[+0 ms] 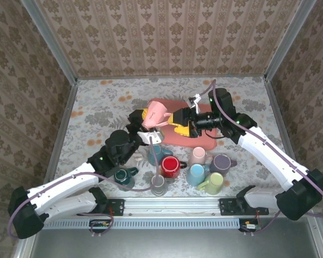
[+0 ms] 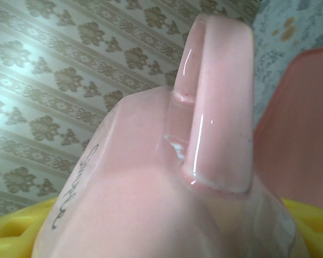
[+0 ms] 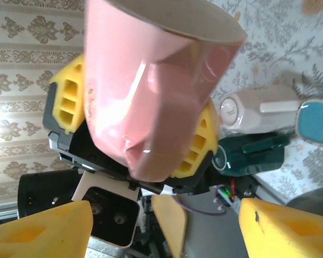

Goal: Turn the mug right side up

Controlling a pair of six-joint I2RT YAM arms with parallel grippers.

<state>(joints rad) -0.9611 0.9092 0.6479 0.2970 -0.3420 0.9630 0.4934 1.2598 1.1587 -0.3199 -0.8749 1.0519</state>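
The pink mug (image 1: 158, 113) hangs tilted in the air over the middle of the table, its open rim pointing up and away from the left arm. My left gripper (image 1: 150, 120) is shut on the mug's lower body. In the right wrist view its yellow fingers (image 3: 70, 95) flank the mug (image 3: 151, 91) on both sides. The left wrist view has the mug's handle (image 2: 220, 107) and side pressed close to the lens. My right gripper (image 1: 174, 121) faces the mug from the right and is open. Its yellow fingertips (image 3: 43, 228) stand wide apart at the mug's handle.
A pink mat (image 1: 207, 141) lies under the right gripper. Several mugs stand in front of it: white (image 1: 148, 137), teal (image 1: 156, 155), red (image 1: 170, 167), pale pink (image 1: 198, 156), purple (image 1: 222, 163), blue (image 1: 195, 175), green (image 1: 214, 184), dark green (image 1: 124, 176).
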